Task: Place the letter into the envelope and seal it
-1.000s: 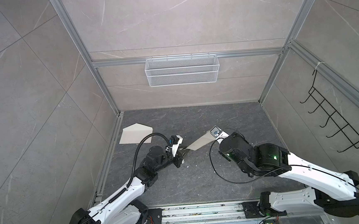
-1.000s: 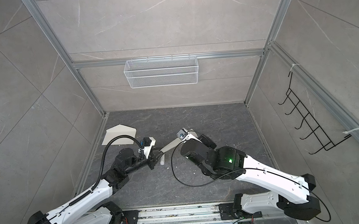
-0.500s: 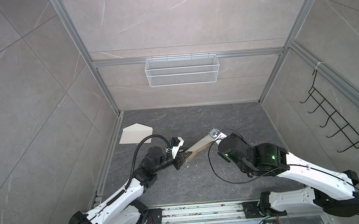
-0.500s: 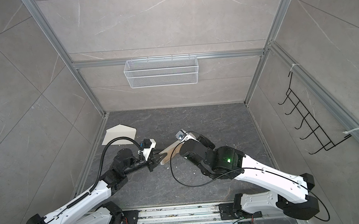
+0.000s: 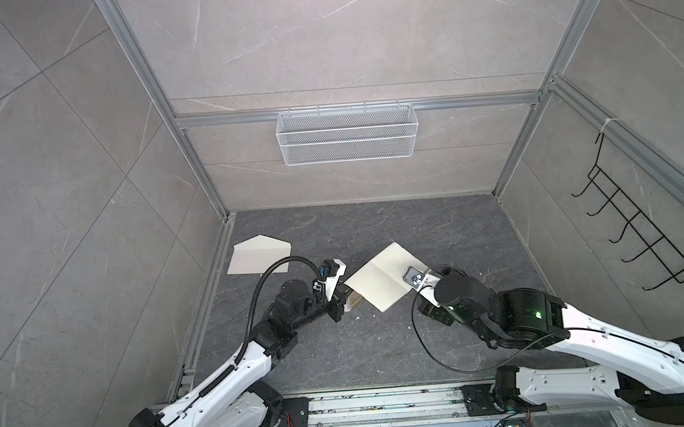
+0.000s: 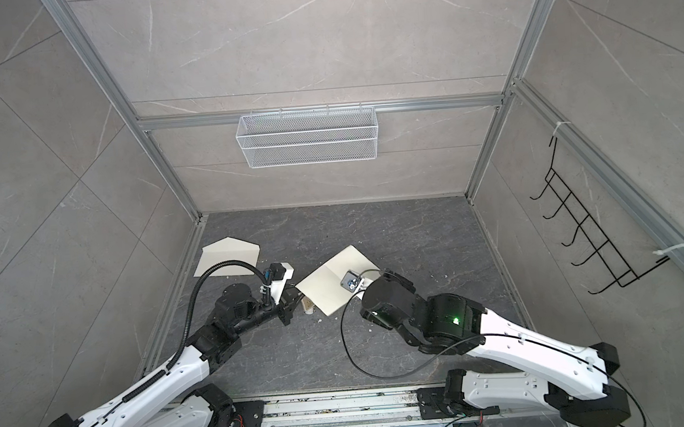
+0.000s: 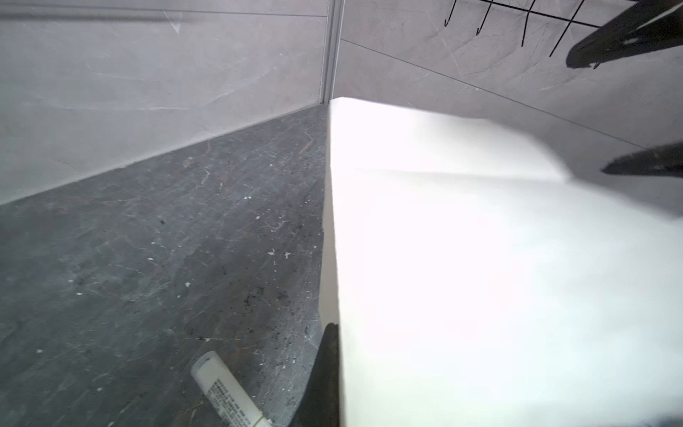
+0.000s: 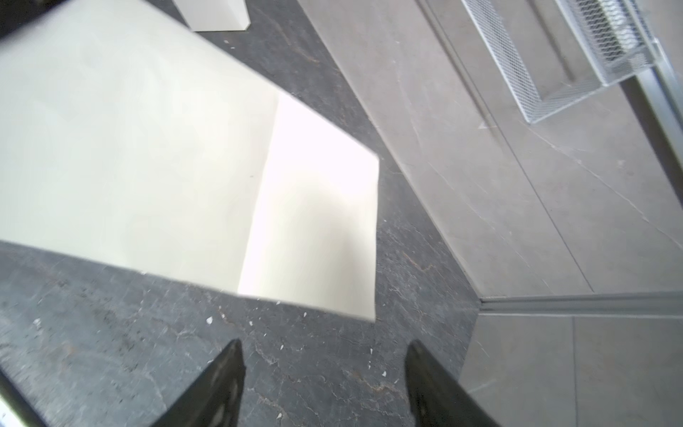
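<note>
While clamped at one corner in the tightly closed left gripper (image 5: 341, 299), hangs raised over the floor (image 5: 382, 343), pale back upward, one fold crease across it: thus the letter (image 5: 382, 279). Cannot tell about contact between its far edge and the floor. Cannot see its tan face from above. Just beside the letter's edge opposite to the clamped corner, find the right gripper (image 8: 325, 355), spread wide, holding nothing. Under the letter's clamped corner, notice a small white tube (image 7: 225, 392) lying on the floor. Well apart from the letter, past the left gripper, see the envelope (image 5: 259, 255), flat on the floor, pointed flap unfolded, apparently empty. Judging from this: only lifting done. Left to do: probably folding along the crease, bringing the letter to the envelope mouth, sliding in, then closing and sealing the flap.
</note>
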